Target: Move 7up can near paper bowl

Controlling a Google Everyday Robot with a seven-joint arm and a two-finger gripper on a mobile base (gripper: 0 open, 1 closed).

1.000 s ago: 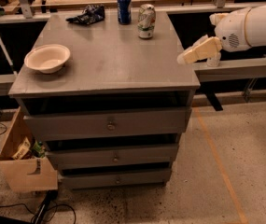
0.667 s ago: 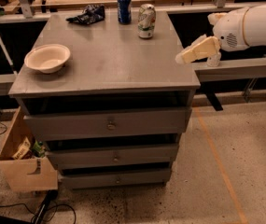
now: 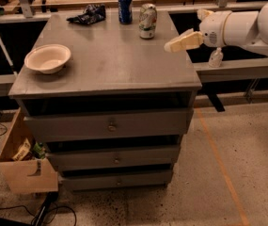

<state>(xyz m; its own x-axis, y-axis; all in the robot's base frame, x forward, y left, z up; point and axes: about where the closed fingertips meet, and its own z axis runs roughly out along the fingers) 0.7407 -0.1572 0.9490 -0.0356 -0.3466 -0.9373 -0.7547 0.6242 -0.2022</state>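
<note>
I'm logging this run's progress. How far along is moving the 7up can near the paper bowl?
Nothing looks done: the 7up can stands at the back of the cabinet top beside a blue can, far from the paper bowl at the left. In hand: the gripper hovers over the top's right edge, apart from the can. Left: grasp, carry, set down by the bowl.

— What sits on the grey table (image 3: pixel 105 69)?
— The 7up can (image 3: pixel 147 20) stands upright near the back edge. A dark blue can (image 3: pixel 125 7) stands just left of it, slightly farther back. A dark crumpled wrapper (image 3: pixel 90 14) lies farther left.
— And the paper bowl (image 3: pixel 47 58)?
— Well apart from the 7up can, forward and left. The claw (image 3: pixel 183 41) hovers right of the can, at the table's right edge.
</note>
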